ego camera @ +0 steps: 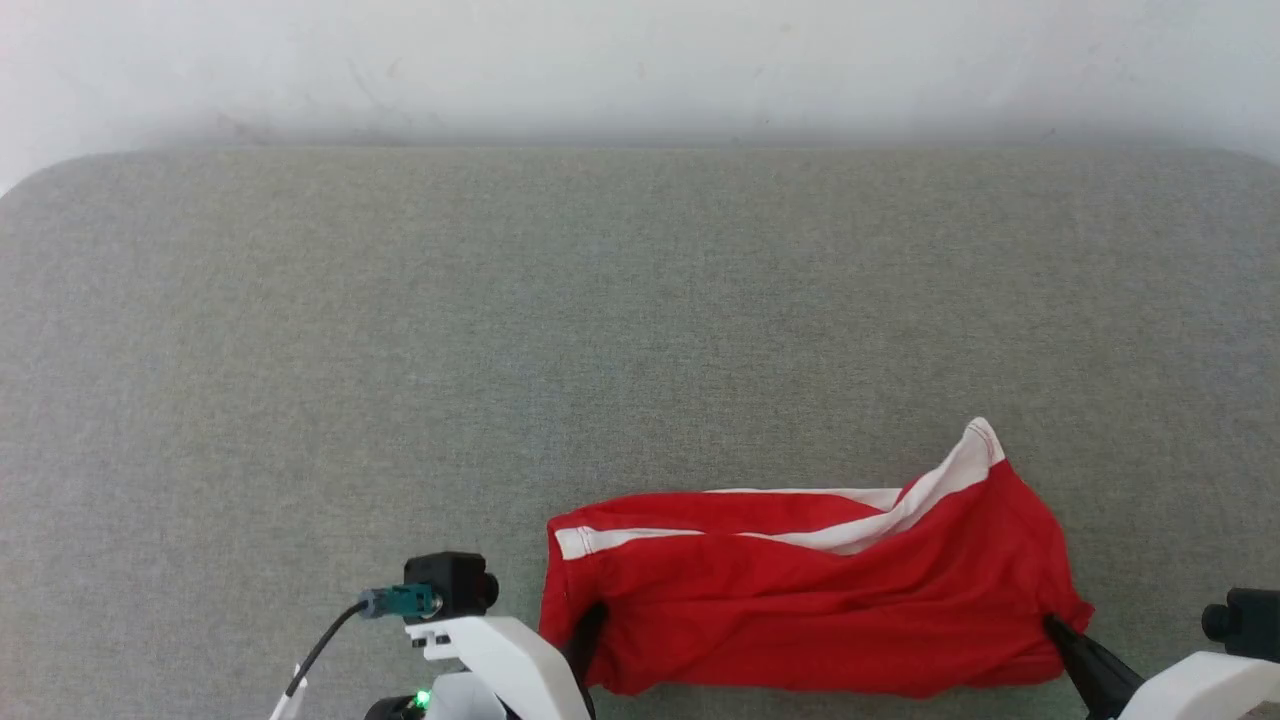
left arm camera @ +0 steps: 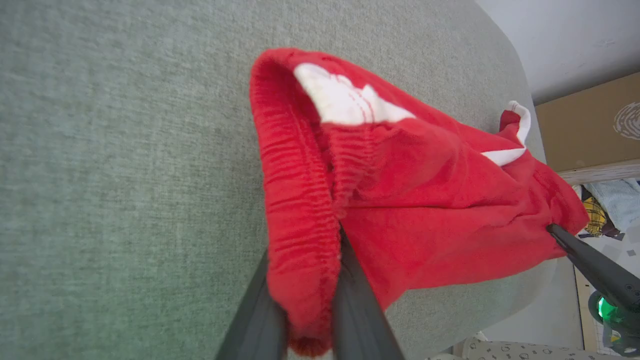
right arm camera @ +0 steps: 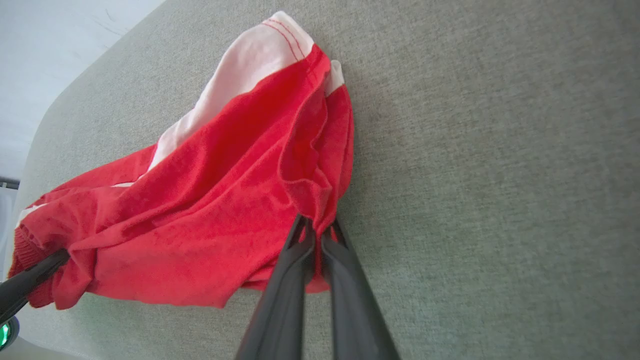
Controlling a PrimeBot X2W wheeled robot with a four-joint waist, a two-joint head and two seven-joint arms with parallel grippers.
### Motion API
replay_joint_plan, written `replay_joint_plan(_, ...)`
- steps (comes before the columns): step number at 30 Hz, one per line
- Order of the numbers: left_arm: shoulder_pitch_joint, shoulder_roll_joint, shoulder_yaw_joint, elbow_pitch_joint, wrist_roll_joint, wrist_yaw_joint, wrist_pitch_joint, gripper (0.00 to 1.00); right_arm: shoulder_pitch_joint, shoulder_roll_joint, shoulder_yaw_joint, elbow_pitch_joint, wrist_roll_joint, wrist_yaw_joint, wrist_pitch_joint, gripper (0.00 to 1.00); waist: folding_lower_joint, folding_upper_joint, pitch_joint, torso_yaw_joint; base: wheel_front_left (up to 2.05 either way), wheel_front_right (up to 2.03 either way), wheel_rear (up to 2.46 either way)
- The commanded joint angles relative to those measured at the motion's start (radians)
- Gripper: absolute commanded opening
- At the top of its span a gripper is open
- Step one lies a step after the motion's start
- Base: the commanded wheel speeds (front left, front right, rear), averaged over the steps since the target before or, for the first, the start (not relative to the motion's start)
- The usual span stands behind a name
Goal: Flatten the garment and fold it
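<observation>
Left pincer (left arm camera: pixel 307 255), right pincer (right arm camera: pixel 315 227) grip rumpled red garment (ego camera: pixel 800 610); white stripes (ego camera: pixel 690 540)

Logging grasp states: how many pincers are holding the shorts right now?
2. The left pincer grips the shorts at the waistband; the right pincer grips the opposite end.

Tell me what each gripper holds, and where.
The red shorts: left gripper pinches the elastic waistband, right gripper a bunched corner of the leg end.

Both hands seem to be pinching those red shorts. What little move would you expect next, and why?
Probably let go with the left hand and right hand: each is starting to open on one end of the shorts, which lie creased between them on the grey table.
</observation>
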Motion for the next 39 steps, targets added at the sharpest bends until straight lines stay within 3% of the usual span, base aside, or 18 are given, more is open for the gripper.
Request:
replay_joint_plan(1,0.000,-0.003,0.005,0.016,-0.002,-0.004,-0.012,0.30,-0.015,-0.001,0.002,0.015,-0.004,-0.001,-0.020,0.33,0.0001,-0.0001,-0.008,-0.007,0.00,0.00,0.00)
replay_joint_plan(2,-0.001,-0.008,0.007,0.024,-0.003,-0.006,-0.016,0.38,-0.020,-0.001,0.004,0.023,-0.008,-0.001,-0.029,0.50,0.0001,-0.0001,-0.009,-0.006,0.00,0.00,0.00)
replay_joint_plan(3,-0.003,-0.012,0.007,0.031,-0.004,-0.007,-0.020,0.47,-0.023,-0.001,0.006,0.031,-0.012,-0.001,-0.034,0.95,0.0001,-0.0001,-0.011,-0.006,0.00,0.00,0.00)
replay_joint_plan(4,-0.006,-0.014,0.007,0.038,-0.004,-0.008,-0.023,0.55,-0.026,-0.001,0.009,0.037,-0.014,-0.001,-0.038,1.00,0.0001,-0.0001,-0.012,-0.005,0.00,0.00,0.00)
replay_joint_plan(5,-0.007,-0.017,0.007,0.044,-0.005,-0.009,-0.026,0.73,-0.029,-0.001,0.012,0.039,-0.014,-0.001,-0.042,1.00,0.0001,-0.0001,-0.013,-0.004,0.00,0.00,0.00)
replay_joint_plan(6,-0.008,-0.021,0.010,0.047,-0.006,-0.010,-0.033,1.00,-0.030,-0.001,0.016,0.040,-0.017,-0.001,-0.043,1.00,0.0001,-0.0001,-0.014,-0.002,0.00,0.00,0.00)
replay_joint_plan(11,0.003,-0.030,0.030,0.046,-0.005,-0.008,-0.079,1.00,-0.022,-0.001,0.025,0.002,-0.026,-0.001,-0.024,1.00,0.0001,-0.0001,-0.019,0.003,0.00,0.00,0.00)
replay_joint_plan(16,0.045,-0.019,0.096,-0.027,0.012,0.017,-0.186,1.00,-0.006,-0.001,-0.029,-0.070,-0.047,-0.001,-0.032,1.00,0.0001,-0.0001,-0.019,0.001,0.00,0.00,0.00)
replay_joint_plan(26,0.071,0.063,0.189,-0.151,0.249,0.088,-0.491,1.00,-0.027,-0.001,-0.055,-0.041,-0.145,-0.001,-0.071,1.00,0.0001,-0.0001,-0.003,0.021,0.00,0.00,0.00)
replay_joint_plan(30,0.057,0.073,0.184,-0.151,0.339,0.110,-0.521,1.00,-0.046,-0.001,-0.030,0.012,-0.198,-0.001,-0.076,1.00,0.0001,-0.0001,0.009,0.034,0.00,0.00,0.00)
replay_joint_plan(39,0.055,0.065,0.174,-0.142,0.354,0.109,-0.525,1.00,-0.089,-0.001,0.007,0.151,-0.201,-0.001,-0.103,1.00,0.0001,-0.0001,0.024,0.054,0.00,0.00,0.00)
